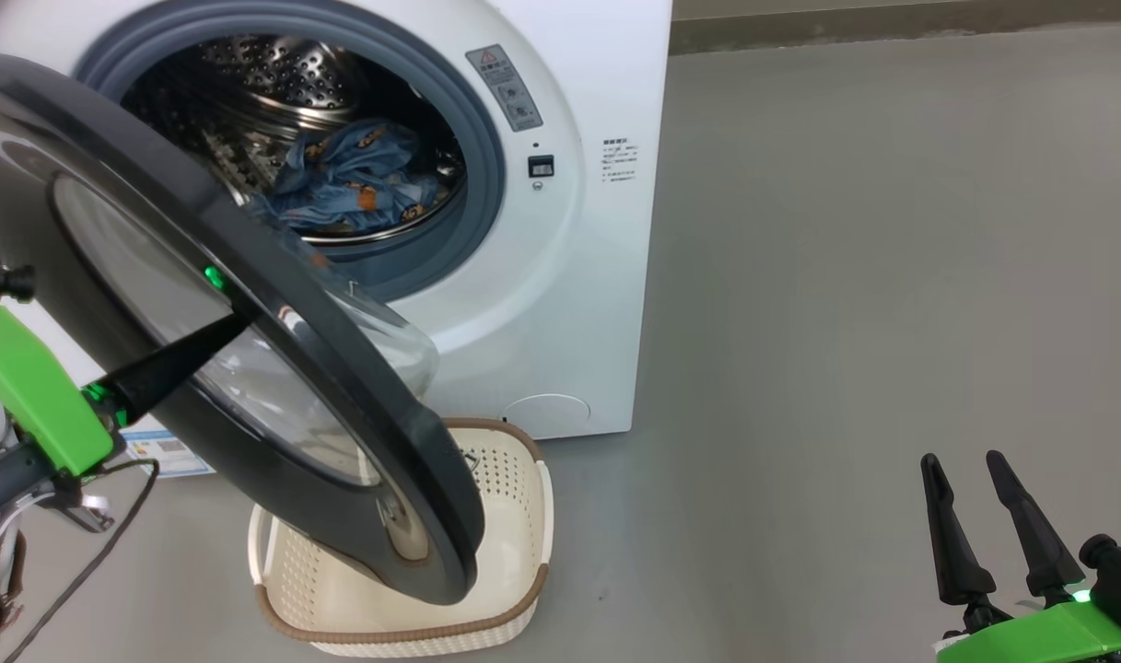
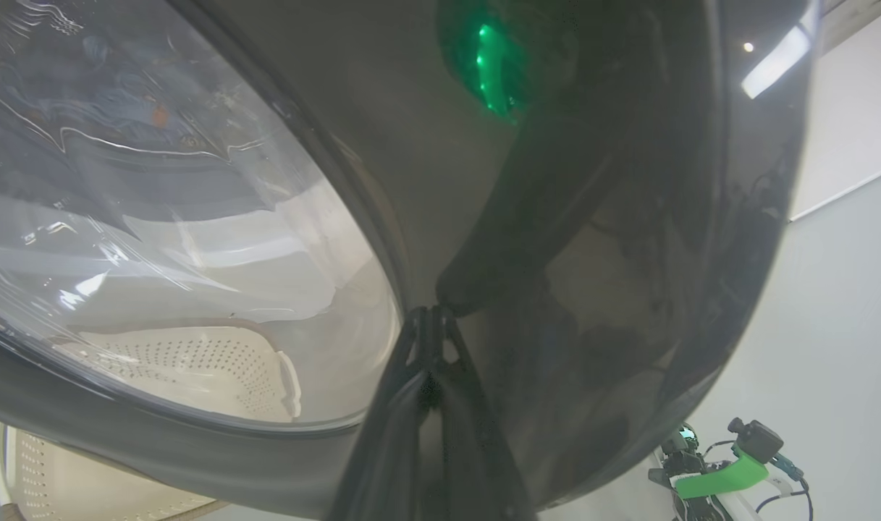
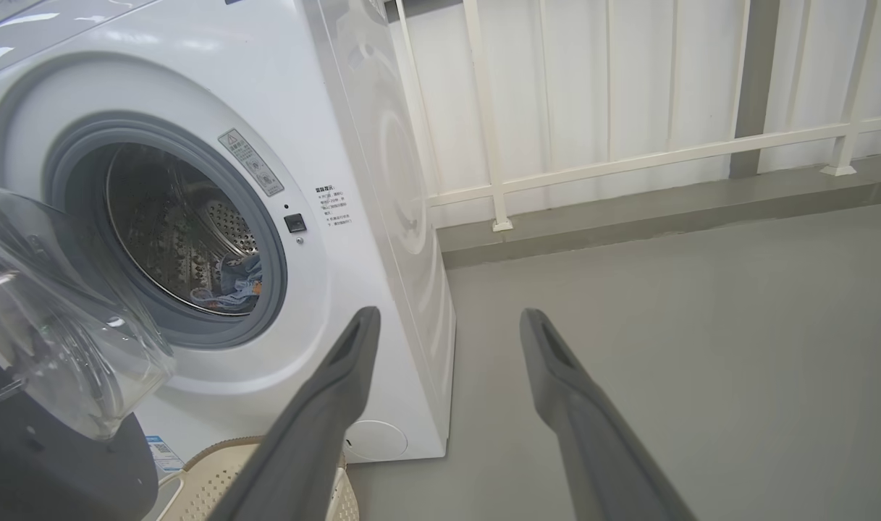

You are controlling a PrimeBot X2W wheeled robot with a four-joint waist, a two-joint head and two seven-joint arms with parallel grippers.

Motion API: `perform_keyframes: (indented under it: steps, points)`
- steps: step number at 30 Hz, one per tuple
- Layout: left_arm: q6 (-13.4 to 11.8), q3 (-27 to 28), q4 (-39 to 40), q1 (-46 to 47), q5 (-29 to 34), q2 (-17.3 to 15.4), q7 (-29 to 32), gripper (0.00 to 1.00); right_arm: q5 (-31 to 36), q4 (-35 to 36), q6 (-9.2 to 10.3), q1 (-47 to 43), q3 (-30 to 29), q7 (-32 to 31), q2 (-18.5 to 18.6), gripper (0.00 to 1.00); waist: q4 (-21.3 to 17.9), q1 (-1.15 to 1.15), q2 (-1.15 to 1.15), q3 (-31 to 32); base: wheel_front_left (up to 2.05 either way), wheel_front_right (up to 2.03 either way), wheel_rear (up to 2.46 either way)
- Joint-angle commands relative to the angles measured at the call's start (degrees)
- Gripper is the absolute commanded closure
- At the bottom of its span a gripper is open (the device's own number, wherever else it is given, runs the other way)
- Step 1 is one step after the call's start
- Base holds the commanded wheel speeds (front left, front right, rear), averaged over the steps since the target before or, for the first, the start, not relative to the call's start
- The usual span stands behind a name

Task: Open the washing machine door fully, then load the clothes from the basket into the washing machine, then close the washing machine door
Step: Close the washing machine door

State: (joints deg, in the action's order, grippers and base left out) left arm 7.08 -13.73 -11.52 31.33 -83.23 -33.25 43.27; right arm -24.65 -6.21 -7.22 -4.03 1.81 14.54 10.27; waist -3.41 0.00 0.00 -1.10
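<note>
Washing machine door (image 1: 403,460) partly open, angled out at left, lower edge above basket. Left gripper (image 1: 239,320) fingers pressed together, tips against door's glossy black rim beside glass bowl (image 1: 136,276). Right gripper (image 1: 963,458) low at right, fingers spread apart, holding nothing, well clear of door. Basket (image 1: 514,516) on grey floor (image 1: 846,322) just before washing machine (image 1: 597,276), partly hidden behind door. Clothes (image 1: 357,184), light blue with orange prints, heaped inside steel drum (image 1: 274,74).

the washing machine door (image 1: 422,470) hides part of the basket (image 1: 512,502), its own left side runs off the head view's edge, and the print on the grey label (image 1: 505,87) is too small to read.
</note>
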Motion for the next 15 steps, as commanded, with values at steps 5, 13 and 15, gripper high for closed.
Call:
perform_keyframes:
  steps: [5, 13, 15]
  points:
    - [0.41, 2.34, 2.06, 0.27, -0.82, -3.11, -1.83, 1.0, 0.57, 1.42, -0.26, 1.56, 1.09, 0.46, 0.72, 0.0, 0.81, 0.0, 0.0, 0.09, 0.0, 0.0, 0.0]
    - [0.41, 2.76, 2.53, -5.22, -0.94, -3.56, -6.44, 1.0, 0.46, 1.31, -0.26, 1.48, 1.76, 0.46, 0.67, 0.0, 2.11, 0.0, 0.0, 0.41, 0.0, 0.0, 0.0]
    - [0.41, 2.99, 2.56, -7.01, -0.98, -3.57, -8.07, 0.83, 0.47, 1.3, -0.26, 1.48, 1.87, 0.46, 0.68, 0.0, 2.39, 0.0, 0.0, 0.46, 0.0, 0.0, 0.0]
